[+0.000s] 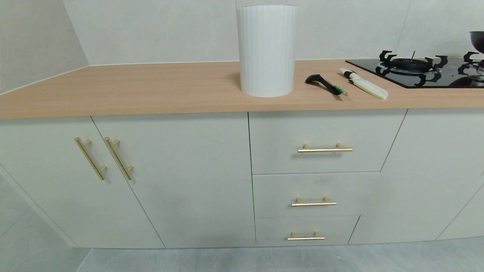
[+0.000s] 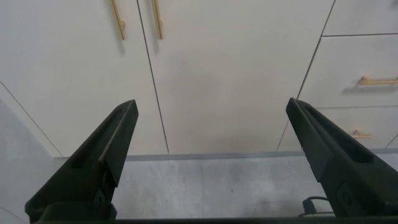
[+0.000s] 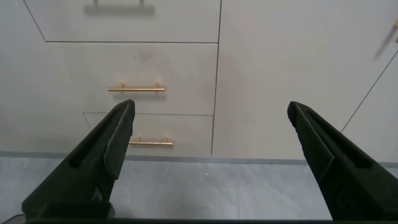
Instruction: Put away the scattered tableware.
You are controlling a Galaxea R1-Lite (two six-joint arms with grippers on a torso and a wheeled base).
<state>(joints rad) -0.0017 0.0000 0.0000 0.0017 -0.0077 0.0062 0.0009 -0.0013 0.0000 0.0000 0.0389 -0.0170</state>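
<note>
Wood-grain countertop [image 1: 151, 90] carries a tall white ribbed cylindrical holder [image 1: 267, 51] near its front edge, probably the utensils' destination. The left gripper [image 2: 210, 106] and right gripper [image 3: 210, 104] hang wide apart and empty. Right of the holder lie a white sheathed knife [image 1: 363, 84] and a smaller black-handled, green-tipped tool [image 1: 325, 83].

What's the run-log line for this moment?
left hand open, facing cabinet doors | right hand open, facing drawers | black-handled tool, white knife on countertop | drawers shut

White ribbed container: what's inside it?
Cannot tell: the opaque walls of the container hide its inside. A black-handled utensil and white knife lie beside it on the countertop.
</note>
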